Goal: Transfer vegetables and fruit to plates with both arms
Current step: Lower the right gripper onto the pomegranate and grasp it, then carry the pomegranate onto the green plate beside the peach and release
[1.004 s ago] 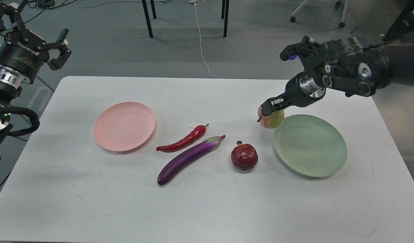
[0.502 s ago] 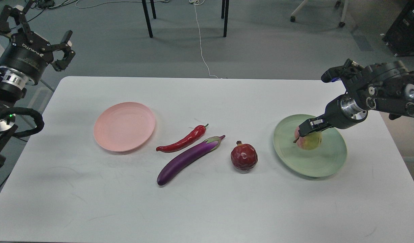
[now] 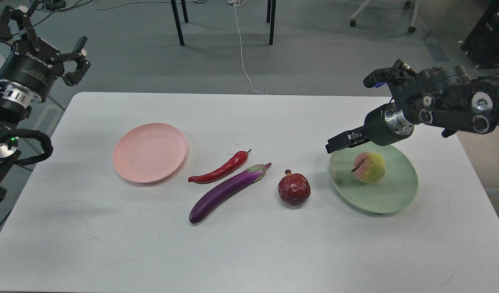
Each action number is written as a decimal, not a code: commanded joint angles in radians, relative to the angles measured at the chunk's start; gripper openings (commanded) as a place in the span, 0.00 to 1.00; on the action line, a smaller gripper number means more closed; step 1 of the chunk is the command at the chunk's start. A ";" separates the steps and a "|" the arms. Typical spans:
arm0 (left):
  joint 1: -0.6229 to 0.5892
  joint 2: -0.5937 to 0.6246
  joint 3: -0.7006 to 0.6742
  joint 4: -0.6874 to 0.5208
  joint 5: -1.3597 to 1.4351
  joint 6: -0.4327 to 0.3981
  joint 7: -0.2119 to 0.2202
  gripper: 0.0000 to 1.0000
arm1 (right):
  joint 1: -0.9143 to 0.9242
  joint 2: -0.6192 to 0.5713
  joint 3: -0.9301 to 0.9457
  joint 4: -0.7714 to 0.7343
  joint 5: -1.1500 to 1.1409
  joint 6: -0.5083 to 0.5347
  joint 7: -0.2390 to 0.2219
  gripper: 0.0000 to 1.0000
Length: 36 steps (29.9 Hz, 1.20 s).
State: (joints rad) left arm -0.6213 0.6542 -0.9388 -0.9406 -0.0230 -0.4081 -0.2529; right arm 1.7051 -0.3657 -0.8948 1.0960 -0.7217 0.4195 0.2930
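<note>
The peach (image 3: 369, 167) lies on the pale green plate (image 3: 392, 199) at the right, free of any gripper. My right gripper (image 3: 340, 142) hovers empty just above the plate's far-left rim, up and left of the peach, its fingers wide apart. The pomegranate (image 3: 294, 189) stands on the table left of the green plate. The purple eggplant (image 3: 227, 190) and the red chili pepper (image 3: 221, 170) lie side by side mid-table. The pink plate (image 3: 149, 151) is empty at the left. My left gripper (image 3: 46, 40) is open and empty, raised beyond the table's far-left corner.
The white table (image 3: 249, 252) ends short of the left gripper and to the right of the green plate. Chair legs (image 3: 178, 24) and a white cable (image 3: 241, 49) are on the floor beyond the far edge.
My right gripper carried the peach right onto the green plate, let it go, and has drawn back up and to the left. The left arm barely moved.
</note>
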 commanded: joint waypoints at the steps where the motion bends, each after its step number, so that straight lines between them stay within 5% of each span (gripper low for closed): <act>1: 0.000 0.007 0.000 0.000 0.000 0.000 0.000 0.98 | -0.008 0.059 0.025 0.019 0.037 -0.002 0.001 0.96; 12: 0.002 0.013 0.000 0.000 0.023 0.000 0.000 0.98 | -0.062 0.246 0.022 -0.024 0.056 0.001 0.003 0.95; 24: 0.018 0.019 -0.002 0.000 0.021 0.000 -0.003 0.98 | -0.104 0.278 -0.009 -0.059 0.044 0.002 0.001 0.94; 27: 0.023 0.022 -0.002 0.000 0.021 -0.001 -0.003 0.98 | -0.104 0.284 -0.013 -0.057 0.042 0.005 0.001 0.88; 32: 0.025 0.027 -0.002 0.000 0.021 -0.001 -0.003 0.98 | -0.102 0.295 -0.030 -0.067 0.036 0.002 0.005 0.62; 36: 0.025 0.033 -0.002 0.000 0.021 -0.003 -0.003 0.98 | -0.087 0.298 -0.032 -0.068 0.037 0.002 0.005 0.59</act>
State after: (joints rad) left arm -0.5968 0.6839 -0.9404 -0.9403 -0.0015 -0.4098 -0.2562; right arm 1.6060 -0.0692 -0.9247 1.0277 -0.6848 0.4220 0.2972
